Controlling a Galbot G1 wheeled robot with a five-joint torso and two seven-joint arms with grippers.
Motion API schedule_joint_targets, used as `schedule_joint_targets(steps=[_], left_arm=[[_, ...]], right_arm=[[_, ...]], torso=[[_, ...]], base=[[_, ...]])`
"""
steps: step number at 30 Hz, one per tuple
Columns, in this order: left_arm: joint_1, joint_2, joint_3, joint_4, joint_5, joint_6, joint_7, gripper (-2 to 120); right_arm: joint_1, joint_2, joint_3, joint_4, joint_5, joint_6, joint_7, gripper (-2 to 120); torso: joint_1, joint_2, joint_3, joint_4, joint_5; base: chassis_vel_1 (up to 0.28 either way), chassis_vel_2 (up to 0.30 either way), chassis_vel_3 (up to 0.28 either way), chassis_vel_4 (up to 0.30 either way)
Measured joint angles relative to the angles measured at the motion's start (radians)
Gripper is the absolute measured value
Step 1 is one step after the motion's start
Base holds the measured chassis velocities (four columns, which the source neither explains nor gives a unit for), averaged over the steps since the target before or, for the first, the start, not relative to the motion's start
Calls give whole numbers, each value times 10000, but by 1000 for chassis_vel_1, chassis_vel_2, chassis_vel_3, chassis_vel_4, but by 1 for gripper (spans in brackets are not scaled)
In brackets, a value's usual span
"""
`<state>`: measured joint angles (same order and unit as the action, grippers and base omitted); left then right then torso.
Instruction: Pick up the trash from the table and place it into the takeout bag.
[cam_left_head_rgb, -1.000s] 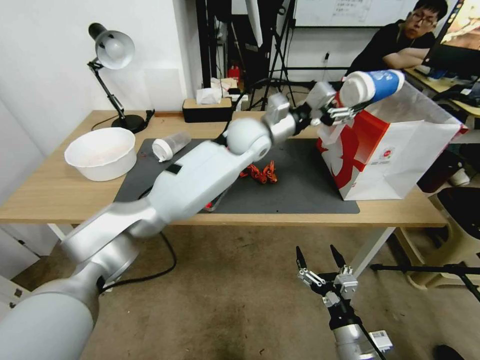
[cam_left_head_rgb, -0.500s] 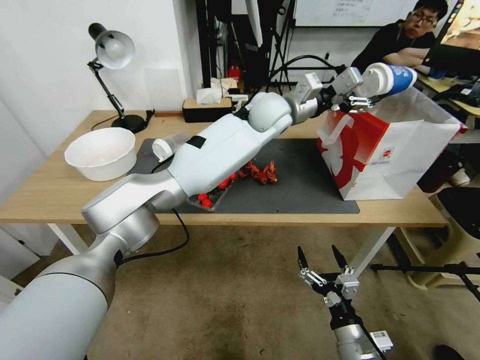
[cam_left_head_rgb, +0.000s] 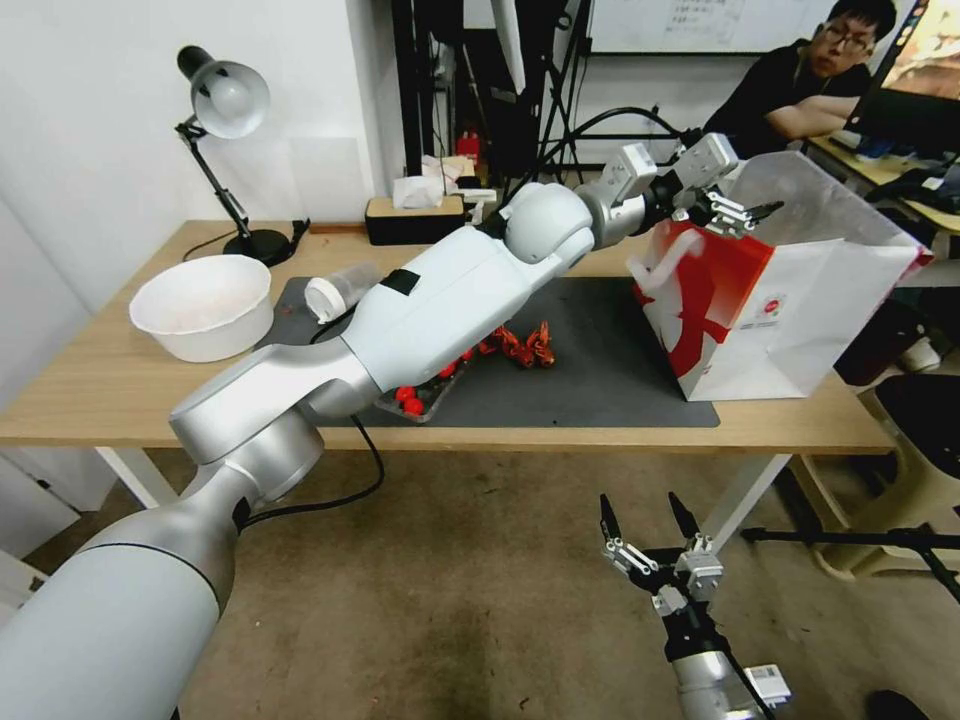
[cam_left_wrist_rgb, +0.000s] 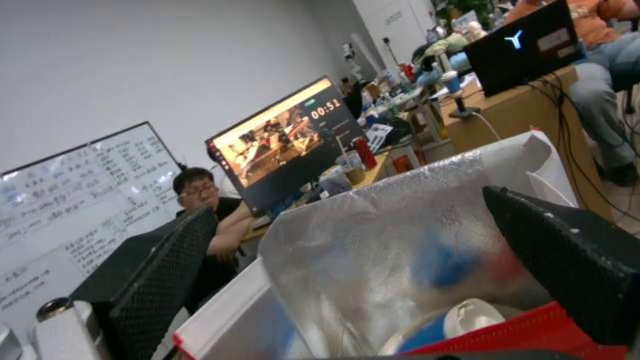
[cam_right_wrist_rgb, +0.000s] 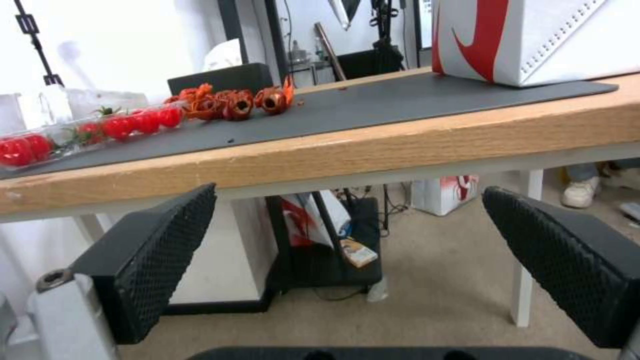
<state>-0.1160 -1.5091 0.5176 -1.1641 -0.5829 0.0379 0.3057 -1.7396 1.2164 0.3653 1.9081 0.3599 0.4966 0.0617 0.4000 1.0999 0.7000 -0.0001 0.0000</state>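
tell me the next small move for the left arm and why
Probably pull the left gripper back from the takeout bag toward the table. Its fingers are open and empty over the bag's mouth, and the blue-and-white lidded cup lies inside. The clear cup with white lid and white paper bowl are on the table. The right gripper hangs open below the table edge.
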Motion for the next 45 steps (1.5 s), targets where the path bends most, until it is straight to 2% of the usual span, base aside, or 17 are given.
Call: schedule_joint_targets(steps=[4, 7, 8, 11, 12, 14, 15, 16, 17, 20, 21, 24, 27, 31, 41, 44, 45], left_arm=[[285, 306, -138, -422, -213, 191, -342, 100], [773, 713, -477, -1058, -258, 434, -1052, 100], [773, 713, -477, -1058, -258, 434, -1052, 100], [1470, 1204, -1002, -1866, -179, 707, -2430, 100], [1470, 1204, -1002, -1866, -179, 707, -2430, 100], [1947, 1507, -1318, -2419, -65, 1285, -3626, 100], [2288, 1697, -1497, -2804, 4, 1886, -4536, 100], [2521, 1795, -1618, -3016, 31, 2262, -5117, 100], [2521, 1795, -1618, -3016, 31, 2262, -5117, 100], [3086, 1925, -1919, -3425, 50, 2880, -6667, 100], [3086, 1925, -1919, -3425, 50, 2880, -6667, 100], [3584, 1972, -2227, -3700, -104, 3224, -7830, 100], [3921, 2026, -2548, -3830, -117, 3425, -8243, 100], [4520, 2309, -3075, -4167, -167, 3742, -8404, 100], [6362, 2989, -4264, -5120, 188, 3509, -8404, 100], [7513, 3200, -5154, -5653, 998, 3258, -7980, 100], [7513, 3200, -5154, -5653, 998, 3258, -7980, 100]], right_arm=[[7, -22, -31, 0, 9, 2, -3, 100], [26, -30, -58, -4, 11, 3, -6, 100], [26, -30, -58, -4, 11, 3, -6, 100], [58, -51, -81, -35, 14, -2, -6, 100], [58, -51, -81, -35, 14, -2, -6, 100], [72, -74, -84, -54, 16, -17, -5, 100], [92, -80, -85, -80, 16, -25, 1, 100], [113, -80, -79, -110, 15, -28, 7, 100], [113, -80, -79, -110, 15, -28, 7, 100], [162, -84, -74, -176, 16, -47, 28, 100], [162, -84, -74, -176, 16, -47, 28, 100], [209, -92, -87, -233, 16, -62, 33, 100], [240, -85, -107, -268, 17, -66, 33, 100], [257, -53, -121, -299, 17, -72, 34, 100], [243, 32, -131, -325, 0, -81, 26, 100], [214, 83, -158, -326, -37, -81, 12, 100], [214, 83, -158, -326, -37, -81, 12, 100]], torso=[[0, 2, 0, 0, -1], [0, 2, 0, 0, -2], [0, 2, 0, 0, -2], [-1, 2, -1, 1, -3], [-1, 2, -1, 1, -3], [0, 2, -1, 2, -4], [-1, 2, -1, 3, -4], [0, 1, -1, 3, -4], [0, 1, -1, 3, -4], [0, 2, -1, 2, -3], [0, 2, -1, 2, -3], [0, 2, -1, -2, 0], [0, 2, -1, 0, 0], [-1, 1, -1, 1, -2], [0, 1, 0, 1, -3], [-1, 1, 0, 2, -3], [-1, 1, 0, 2, -3]], base=[[0, 0, 0, 0], [0, 0, 0, 0], [0, 0, 0, 0], [0, 0, 0, 0], [0, 0, 0, 0], [0, 0, 0, 0], [0, 0, 0, 0], [0, 0, 0, 0], [0, 0, 0, 0], [0, 0, 0, 0], [0, 0, 0, 0], [0, 0, 0, 0], [0, 0, 0, 0], [0, 0, 0, 0], [0, 0, 0, 0], [0, 0, 0, 0], [0, 0, 0, 0]])
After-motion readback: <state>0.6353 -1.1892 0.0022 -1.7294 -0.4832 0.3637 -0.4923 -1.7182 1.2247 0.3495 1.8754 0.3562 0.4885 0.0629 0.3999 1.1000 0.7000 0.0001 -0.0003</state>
